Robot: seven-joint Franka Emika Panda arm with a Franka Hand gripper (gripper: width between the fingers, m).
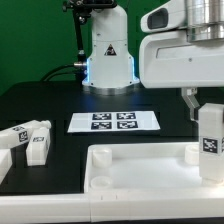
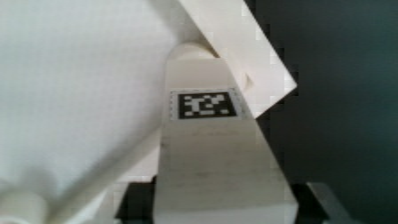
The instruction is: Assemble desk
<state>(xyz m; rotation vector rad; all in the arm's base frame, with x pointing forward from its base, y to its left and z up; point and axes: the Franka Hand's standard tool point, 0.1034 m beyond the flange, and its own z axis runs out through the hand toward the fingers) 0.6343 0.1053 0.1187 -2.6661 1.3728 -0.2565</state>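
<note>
We see gripper (image 1: 207, 110) clamped on chunky white plastic leg (image 1: 209, 142), axis upright, at 3 o'clock of rimmed white desk top (image 1: 130, 172).

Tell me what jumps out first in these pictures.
The big white gripper at the exterior view's right, clamped on an upright tagged desk leg by the right end of the rimmed desk top. Next, the marker board mid-table and spare legs lying at the exterior view's left.
</note>
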